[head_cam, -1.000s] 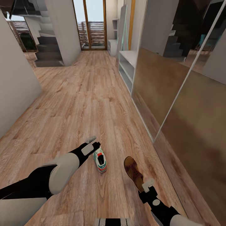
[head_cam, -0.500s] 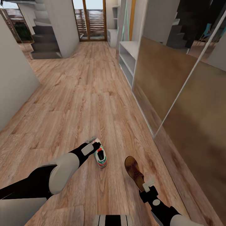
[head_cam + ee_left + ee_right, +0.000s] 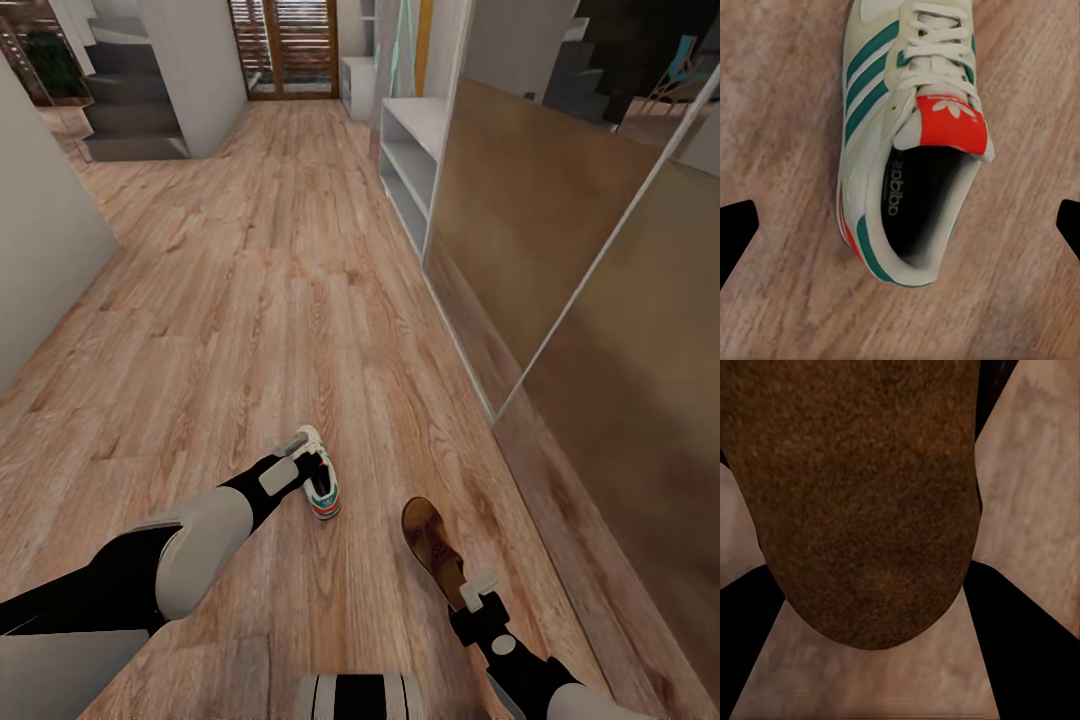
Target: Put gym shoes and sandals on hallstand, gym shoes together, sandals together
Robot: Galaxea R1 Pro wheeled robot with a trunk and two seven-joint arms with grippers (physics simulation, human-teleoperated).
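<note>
White gym shoe point(image 3: 907, 142) with teal stripes, red-orange tongue; dark brown sandal point(image 3: 862, 495); light-brown wood-grain floor point(image 3: 280, 300)

Grey stairs point(image 3: 125, 105) far left; slatted door point(image 3: 285, 45) ahead; mirrored panels point(image 3: 560, 280) right.

Grainy matt wood floor point(image 3: 270, 300); cloth-laced gym shoe point(image 3: 907, 142); rough brown leather sandal point(image 3: 862, 495).
</note>
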